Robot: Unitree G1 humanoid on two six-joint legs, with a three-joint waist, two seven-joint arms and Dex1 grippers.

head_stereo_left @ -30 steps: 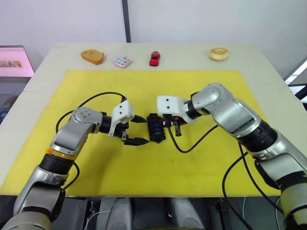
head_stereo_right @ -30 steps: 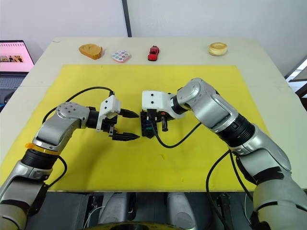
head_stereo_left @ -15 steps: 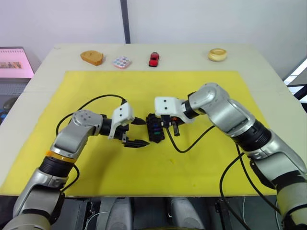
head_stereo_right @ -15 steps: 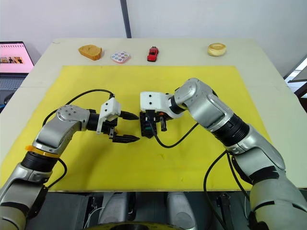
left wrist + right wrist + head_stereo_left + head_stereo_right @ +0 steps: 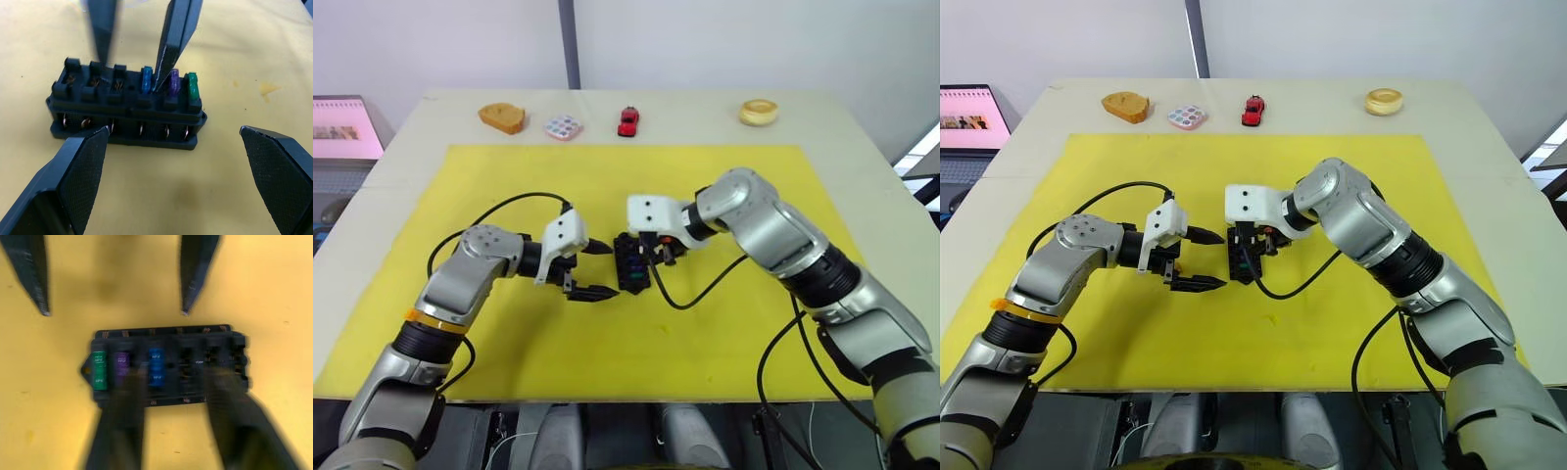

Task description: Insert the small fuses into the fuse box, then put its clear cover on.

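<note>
Right end effector (image 5: 1255, 244) open over box (image 5: 128, 105) | left end effector (image 5: 1197, 258) open beside it | three fuses (image 5: 169, 81) seated | your risk: fingers nudge the unheld box, knocking them askew

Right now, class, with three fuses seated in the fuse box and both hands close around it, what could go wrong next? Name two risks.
1. The right hand works right over the fuse box, one finger between the blue fuse and the purple fuse; it could knock one loose.
2. The left hand is open and not gripping the box, so a push could slide it on the yellow mat.
</note>
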